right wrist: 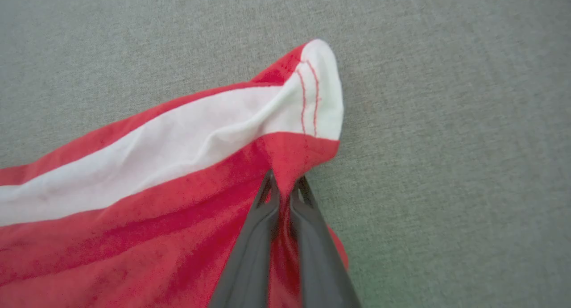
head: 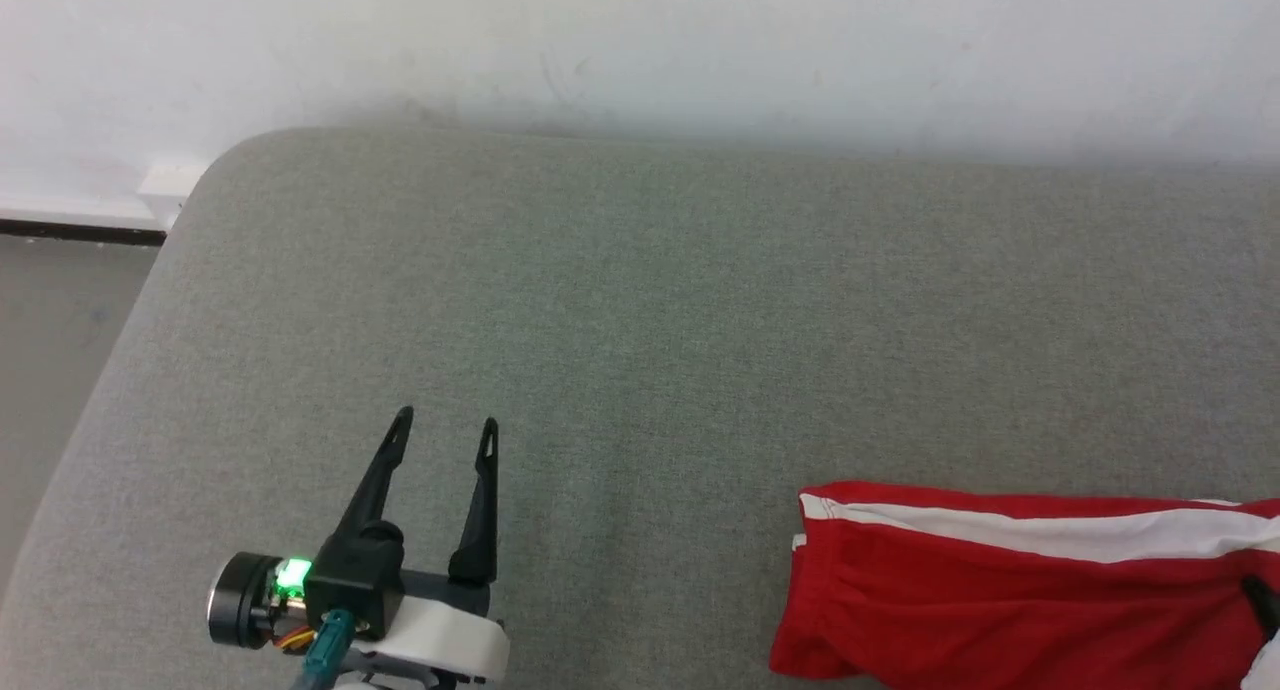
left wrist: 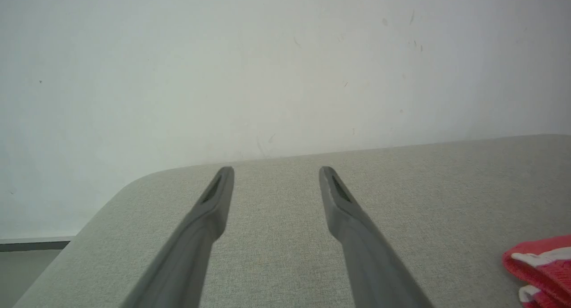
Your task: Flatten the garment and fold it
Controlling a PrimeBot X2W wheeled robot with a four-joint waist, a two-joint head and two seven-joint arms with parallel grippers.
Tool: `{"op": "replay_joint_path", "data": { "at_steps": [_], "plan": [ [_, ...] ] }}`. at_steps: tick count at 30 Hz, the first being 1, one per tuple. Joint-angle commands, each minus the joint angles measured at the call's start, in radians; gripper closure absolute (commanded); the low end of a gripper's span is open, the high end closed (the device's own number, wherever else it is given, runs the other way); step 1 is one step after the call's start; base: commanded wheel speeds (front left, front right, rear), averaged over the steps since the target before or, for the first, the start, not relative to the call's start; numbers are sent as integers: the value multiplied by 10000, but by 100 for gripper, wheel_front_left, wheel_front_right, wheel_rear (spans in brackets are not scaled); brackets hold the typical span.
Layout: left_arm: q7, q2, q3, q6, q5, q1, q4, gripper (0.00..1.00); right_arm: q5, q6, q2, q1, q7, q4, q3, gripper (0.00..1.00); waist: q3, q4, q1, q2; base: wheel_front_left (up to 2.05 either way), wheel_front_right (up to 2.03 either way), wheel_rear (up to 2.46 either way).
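Observation:
The garment, red shorts with a white side stripe, lies at the lower right of the grey cushion, running off the right edge of the head view. Its near corner also pokes into the left wrist view as the garment. In the right wrist view my right gripper is shut on a pinch of the garment just below the white-striped hem corner, which is lifted off the surface. A dark tip of the right gripper shows at the head view's right edge. My left gripper hovers open and empty over bare cushion, well left of the shorts.
The grey fabric cushion has a rounded far-left corner, with floor beyond its left edge. A white wall rises right behind the cushion. Bare cushion stretches between the left gripper and the shorts.

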Motion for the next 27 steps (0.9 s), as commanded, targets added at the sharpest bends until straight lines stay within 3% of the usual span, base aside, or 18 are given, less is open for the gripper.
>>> {"op": "replay_joint_path", "data": {
  "at_steps": [1,7,16,22,27],
  "plan": [
    [-47,-52,80,-79,78,157,55,0,-52,-19,110,126,99,-190,-58,100,-88,-89,-1,-2,0,0,0],
    [-47,-203,232,-273,147,322,183,0,233,-19,829,684,1107,-2176,-38,100,-303,-281,-1,-2,0,0,0],
    [-47,-436,367,-527,246,427,204,0,925,-19,2040,1399,2968,-5271,1214,100,-478,-325,-1,-2,0,0,0],
    [-47,-595,465,-661,285,351,233,0,1500,-19,2566,1360,3442,-5846,1862,100,-412,-68,-1,-2,0,0,0],
    [-47,-690,546,-774,327,294,271,0,2147,-19,2620,1080,2818,-5185,2558,100,-303,228,-1,-2,0,0,0]
  ]
}}
